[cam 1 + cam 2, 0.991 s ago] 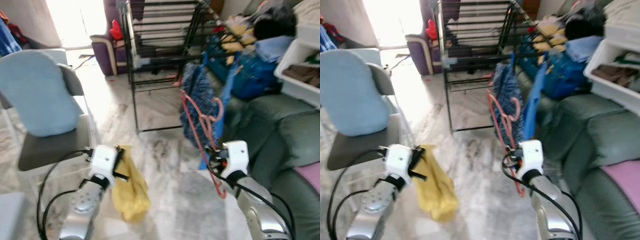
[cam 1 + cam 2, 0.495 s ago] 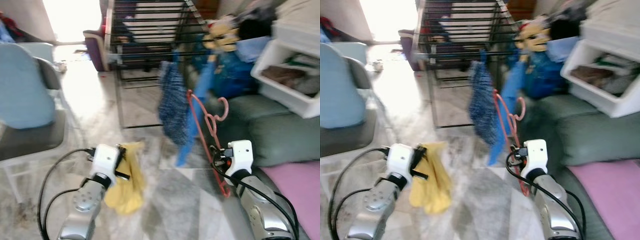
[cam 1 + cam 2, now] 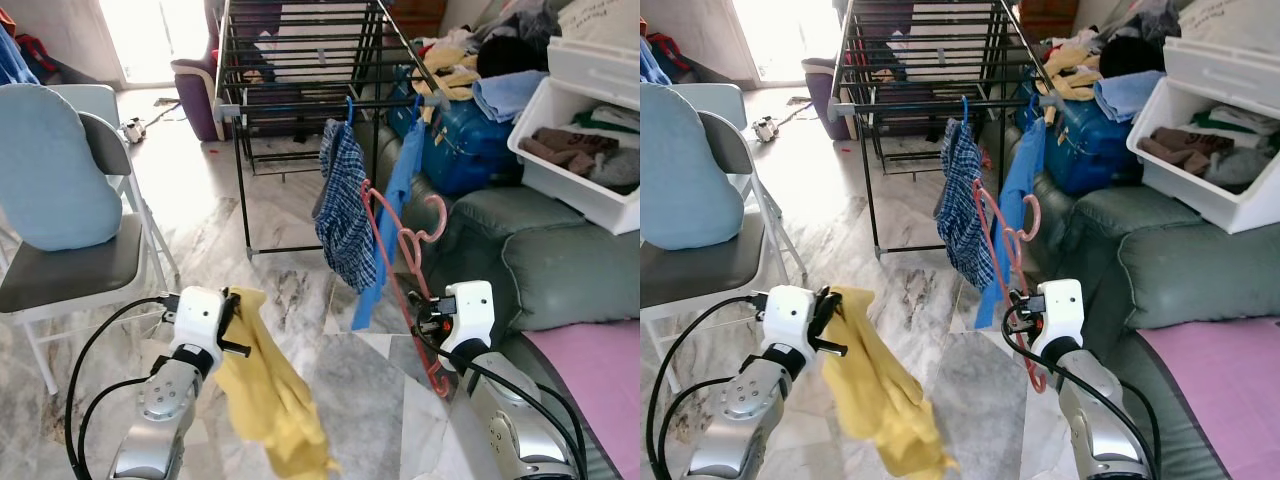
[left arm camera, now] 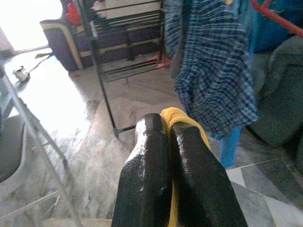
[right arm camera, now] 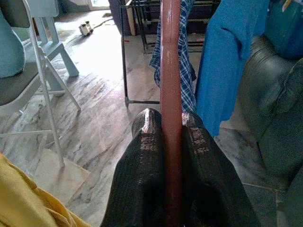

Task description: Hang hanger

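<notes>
Holding: my right gripper [image 5: 171, 142] clamped on a light, rigid pink hanger [image 3: 397, 262] near the drying rack [image 3: 300, 90], hook to the right; left gripper [image 4: 170, 156] pinching limp yellow cloth [image 3: 270, 400].

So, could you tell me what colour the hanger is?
The hanger is salmon red, clearest in the right wrist view.

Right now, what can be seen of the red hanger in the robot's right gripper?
The hanger is a thin, salmon-red frame, plastic by its look, with a curled hook. The right gripper is shut on one bar of it and holds it turned on its side, in front of the checked shirt and blue garment hanging on the black drying rack.
</notes>
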You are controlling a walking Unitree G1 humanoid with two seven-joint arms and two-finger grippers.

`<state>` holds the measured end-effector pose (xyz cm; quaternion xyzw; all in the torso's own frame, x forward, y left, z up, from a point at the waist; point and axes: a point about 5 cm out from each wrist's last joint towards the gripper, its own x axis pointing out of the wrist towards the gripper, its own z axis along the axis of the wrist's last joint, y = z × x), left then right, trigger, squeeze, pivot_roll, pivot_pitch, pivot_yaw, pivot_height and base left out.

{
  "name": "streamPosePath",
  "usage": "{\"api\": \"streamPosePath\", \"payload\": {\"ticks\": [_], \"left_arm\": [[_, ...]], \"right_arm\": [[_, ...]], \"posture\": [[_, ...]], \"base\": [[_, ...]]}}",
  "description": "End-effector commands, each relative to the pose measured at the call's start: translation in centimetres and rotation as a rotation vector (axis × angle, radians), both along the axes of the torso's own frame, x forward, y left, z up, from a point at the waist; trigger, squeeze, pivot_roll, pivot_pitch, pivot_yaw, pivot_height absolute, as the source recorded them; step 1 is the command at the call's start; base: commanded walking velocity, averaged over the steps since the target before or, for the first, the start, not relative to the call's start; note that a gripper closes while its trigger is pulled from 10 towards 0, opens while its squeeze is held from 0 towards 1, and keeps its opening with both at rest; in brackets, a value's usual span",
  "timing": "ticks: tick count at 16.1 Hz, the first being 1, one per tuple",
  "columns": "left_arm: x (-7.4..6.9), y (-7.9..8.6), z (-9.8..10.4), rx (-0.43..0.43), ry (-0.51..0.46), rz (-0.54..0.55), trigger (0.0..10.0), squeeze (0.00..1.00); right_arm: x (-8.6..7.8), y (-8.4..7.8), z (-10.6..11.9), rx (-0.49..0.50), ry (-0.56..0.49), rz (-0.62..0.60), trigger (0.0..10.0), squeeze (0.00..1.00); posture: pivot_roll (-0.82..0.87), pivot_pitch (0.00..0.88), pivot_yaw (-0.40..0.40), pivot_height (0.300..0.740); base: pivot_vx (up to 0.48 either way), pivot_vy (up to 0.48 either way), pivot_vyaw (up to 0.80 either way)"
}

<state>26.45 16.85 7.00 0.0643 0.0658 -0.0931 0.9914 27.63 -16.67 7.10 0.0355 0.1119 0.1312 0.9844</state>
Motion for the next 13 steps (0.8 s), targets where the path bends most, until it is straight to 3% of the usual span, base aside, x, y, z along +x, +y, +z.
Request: {"api": "streamPosePath", "payload": {"ticks": [1, 6, 13], "left_arm": [[0.66, 0.04, 1.07, -0.006, -0.035, 0.005, 10.0, 0.0], [0.52, -0.11, 1.02, -0.019, -0.024, -0.007, 10.0, 0.0], [0.5, 0.04, 0.88, -0.03, -0.001, -0.001, 10.0, 0.0]], "right_arm": [[0.4, -0.13, 0.54, 0.016, -0.013, -0.012, 10.0, 0.0], [0.37, -0.25, 0.45, 0.023, -0.005, -0.022, 10.0, 0.0], [0.25, -0.32, 0.43, 0.027, 0.004, -0.02, 10.0, 0.0]], "posture": [[-0.09, 0.0, -0.005, 0.74], [-0.09, 0.0, -0.005, 0.74], [-0.09, 0.0, -0.007, 0.74]], "base": [[0.0, 0.0, 0.0], [0.0, 0.0, 0.0], [-0.338, 0.0, 0.0]]}}
